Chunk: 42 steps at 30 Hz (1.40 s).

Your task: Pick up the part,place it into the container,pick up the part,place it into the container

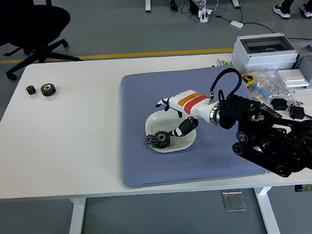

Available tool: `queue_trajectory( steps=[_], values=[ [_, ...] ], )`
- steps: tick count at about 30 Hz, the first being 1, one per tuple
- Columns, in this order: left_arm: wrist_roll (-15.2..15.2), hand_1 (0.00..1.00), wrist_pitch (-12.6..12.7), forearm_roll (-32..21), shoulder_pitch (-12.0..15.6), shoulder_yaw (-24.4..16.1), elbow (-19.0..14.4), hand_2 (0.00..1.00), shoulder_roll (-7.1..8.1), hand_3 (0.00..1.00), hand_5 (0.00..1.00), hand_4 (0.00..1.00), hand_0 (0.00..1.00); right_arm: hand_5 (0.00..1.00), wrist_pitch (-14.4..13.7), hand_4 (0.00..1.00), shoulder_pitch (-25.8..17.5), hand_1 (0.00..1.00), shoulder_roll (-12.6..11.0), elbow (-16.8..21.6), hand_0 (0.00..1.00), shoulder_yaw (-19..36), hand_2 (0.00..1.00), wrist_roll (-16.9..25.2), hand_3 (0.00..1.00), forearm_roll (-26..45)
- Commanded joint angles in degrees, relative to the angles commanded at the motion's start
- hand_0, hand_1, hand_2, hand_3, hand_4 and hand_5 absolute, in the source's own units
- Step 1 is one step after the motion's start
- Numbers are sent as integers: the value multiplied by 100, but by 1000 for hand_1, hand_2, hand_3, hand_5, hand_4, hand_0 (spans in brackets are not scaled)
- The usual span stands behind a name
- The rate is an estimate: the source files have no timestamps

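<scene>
A white oval container (175,142) sits on the blue-grey mat (143,166) at mid table. Two black gears lie at the container's left end, partly over its rim. My right hand (173,116), white with an orange and red band, hovers above the container's right half with its fingers spread and nothing in them. Two more black gears, a small one (31,90) and a larger one (48,89), lie far off at the table's left rear. The left arm is out of sight.
A grey box (264,51), a small white box (293,78), bagged parts and cables crowd the table's right rear. My black right arm (278,143) covers the mat's right front corner. An office chair (26,24) stands beyond the far left edge.
</scene>
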Motion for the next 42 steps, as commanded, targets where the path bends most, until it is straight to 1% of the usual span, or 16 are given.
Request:
queue_trajectory(
  steps=[6,7,12,13,14,18,19,22,24,25,28,30,31,36,37,42],
  values=[
    [-7,706,-6,2,-9,-16,0,748,-3,566,578,648,730,297,-234,861,-257,419,-464,169,201,773,734,48,866,167],
    [-7,707,-6,-4,-7,-18,0,750,-4,566,578,648,731,302,-300,863,-308,418,-536,179,208,895,727,66,834,262],
    [-12,707,-6,-3,1,-35,0,750,-10,566,578,648,731,302,-825,863,-680,418,-977,114,208,1470,727,253,834,1209],
    [-12,705,-5,3,4,-42,0,751,-13,566,578,648,730,307,-953,851,-771,452,-1051,89,299,1574,730,312,737,1464],
    [-13,705,-5,5,9,-43,0,751,-17,566,578,648,730,307,-1052,851,-855,452,-1106,69,299,1657,730,375,737,1707],
    [-15,705,-12,-3,24,-35,0,751,-27,566,578,648,730,307,-1201,851,-1219,452,-1234,-23,299,1990,730,661,737,2638],
    [-16,704,-13,-12,25,-23,0,752,-34,566,578,648,730,437,-1145,900,-1325,519,-1252,-40,385,2100,740,755,700,2898],
    [-22,704,-26,-47,25,18,0,752,-42,566,578,648,730,437,-838,900,-1589,519,-1299,-4,385,2361,740,970,700,3643],
    [-32,704,-31,-66,23,32,0,752,-49,566,578,648,730,437,-502,900,-1822,519,-1329,101,385,2605,740,1009,700,4127],
    [-39,704,-30,-78,25,35,0,752,-52,564,578,647,730,618,-363,987,-1921,602,-1328,144,502,2706,778,1007,722,4351],
    [-50,704,-34,-88,24,38,0,752,-61,564,578,647,730,618,44,987,-2251,602,-1264,266,502,3062,778,957,722,5096],
    [-55,704,-37,-115,18,71,0,752,-67,564,578,647,730,618,180,987,-2453,602,-1201,383,502,3299,778,1001,722,5552],
    [-58,703,-41,-117,16,82,0,750,-66,565,579,647,731,702,221,998,-2586,658,-1157,464,593,3476,791,1039,748,5813],
    [-77,703,-35,-113,9,62,0,750,-75,565,579,647,731,702,274,998,-3134,658,-979,783,593,4212,791,1155,748,7004],
    [-80,706,-35,-121,9,65,0,747,-75,564,579,647,730,742,277,998,-3247,762,-944,843,745,4352,812,1177,794,7251],
    [-83,706,-38,-91,0,54,0,747,-76,564,579,647,730,742,359,998,-3858,762,-706,1132,745,4973,812,1321,794,6984]
  ],
)
